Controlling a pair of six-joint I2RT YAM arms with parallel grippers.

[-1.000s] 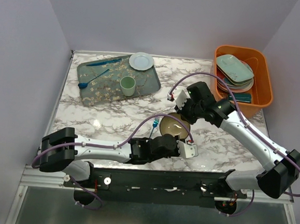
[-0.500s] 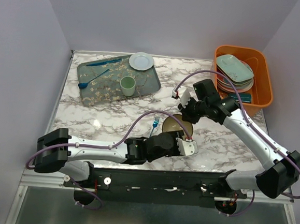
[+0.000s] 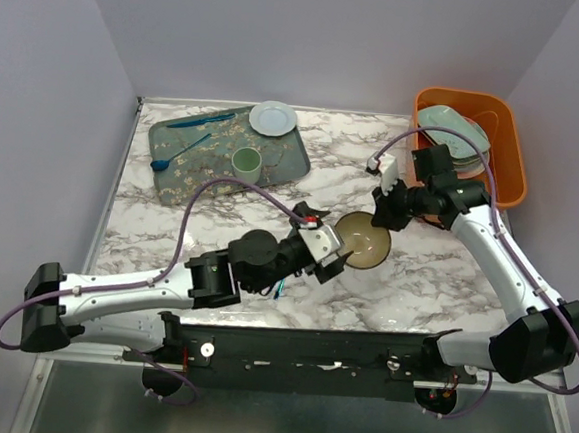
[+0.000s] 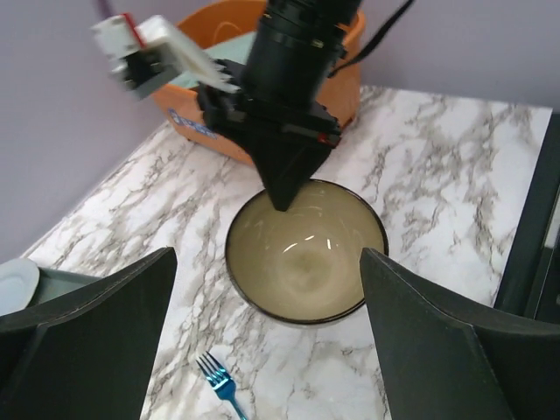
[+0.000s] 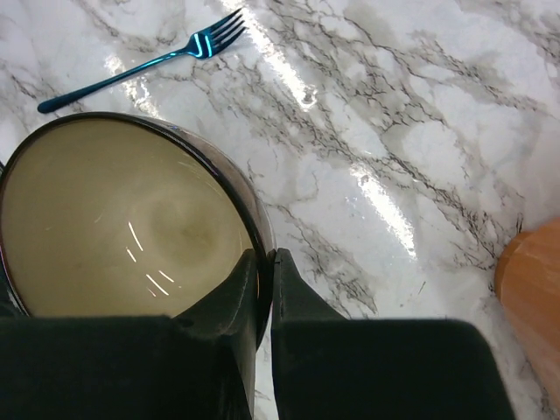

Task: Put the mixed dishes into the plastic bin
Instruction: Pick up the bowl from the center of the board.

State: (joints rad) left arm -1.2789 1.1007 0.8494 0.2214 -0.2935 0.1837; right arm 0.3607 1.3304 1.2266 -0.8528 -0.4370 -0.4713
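Tan round bowl [image 3: 362,240] mid-table, gripped by its rim, headed for bin.

Bowl sits btwn the two arms, near centre-right of the white marble-pattern table [image 3: 168,227]. Right gripper [image 3: 378,215] is clenched on its far rim, one finger inside, one outside, prob. because the bowl is too wide to span. Bowl looks tilted, but can't tell if it's clear of the top. Left gripper [image 3: 332,248] stands wide open on either side of the bowl w/o touching, so only the right arm carries. That fits, as the deep bright-orange plastic bin [image 3: 517,164] is at the far right corner, w/ pale-green rectangular dish [image 3: 455,129] stacked inside. Blue metal fork [image 5: 131,70] lies just beside the bowl.
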